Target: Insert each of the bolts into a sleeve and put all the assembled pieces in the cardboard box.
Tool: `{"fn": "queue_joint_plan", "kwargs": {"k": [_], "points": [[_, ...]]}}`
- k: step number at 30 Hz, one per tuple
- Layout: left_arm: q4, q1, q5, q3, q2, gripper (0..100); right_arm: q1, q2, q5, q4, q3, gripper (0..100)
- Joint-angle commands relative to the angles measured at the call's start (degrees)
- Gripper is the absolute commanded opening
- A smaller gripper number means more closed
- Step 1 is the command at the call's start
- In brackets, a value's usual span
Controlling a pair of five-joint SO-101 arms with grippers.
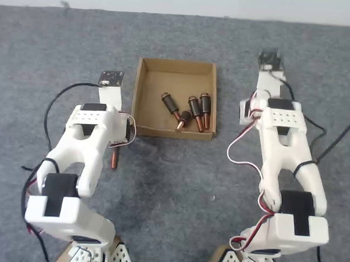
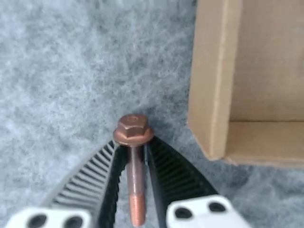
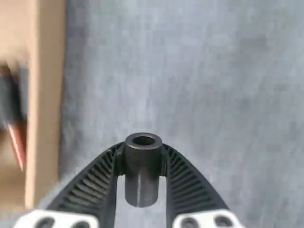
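My left gripper [image 2: 133, 141] is shut on a copper bolt [image 2: 134, 161], gripping its shank just below the hex head, threaded end toward the wrist. In the high view the bolt [image 1: 113, 159] pokes out beneath the left arm, close to the near left corner of the cardboard box [image 1: 134, 93]. That corner of the box [image 2: 213, 80] shows right beside the bolt. My right gripper [image 3: 142, 149] is shut on a black sleeve [image 3: 141, 175], bore facing the camera, over grey carpet to the right of the box [image 3: 45, 95]. Several assembled pieces [image 1: 193, 111] lie in the box.
Grey carpet covers the table. A black cable [image 1: 53, 110] loops left of the left arm, another [image 1: 339, 139] runs right of the right arm. Red-and-white wires [image 1: 244, 152] hang beside the right arm. Open carpet lies between the arms, in front of the box.
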Motion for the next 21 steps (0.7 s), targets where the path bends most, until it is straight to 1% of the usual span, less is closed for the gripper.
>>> {"fn": "queue_joint_plan", "kwargs": {"k": [1,3,7,11,14,17,19,21], "points": [[-1.23,-0.26,-0.35,-0.48,-3.69,1,0.57,-0.48,1.14,-10.51,-3.78,0.8],[-1.23,-0.26,-0.35,-0.48,-3.69,1,0.31,-0.48,1.14,-18.42,-1.93,0.9],[-1.23,-0.26,-0.35,-0.48,-3.69,1,-1.01,-0.13,1.14,-38.64,3.69,0.8],[-1.23,-0.26,-0.35,-0.48,-3.69,1,-2.68,4.62,1.14,-56.66,5.36,0.7],[-1.23,-0.26,-0.35,-0.57,-3.69,1,-2.86,9.89,1.41,-67.30,3.96,0.7],[-1.23,-0.26,-0.35,-0.57,-3.69,1,-2.59,14.02,5.71,-78.11,3.52,0.6],[-1.23,-0.26,-0.44,-0.57,-3.69,1,-3.21,15.87,7.91,-82.86,4.84,0.6],[-1.23,-0.26,-0.44,-0.57,-3.69,1,-4.97,16.04,7.82,-86.81,8.88,0.6]]}}
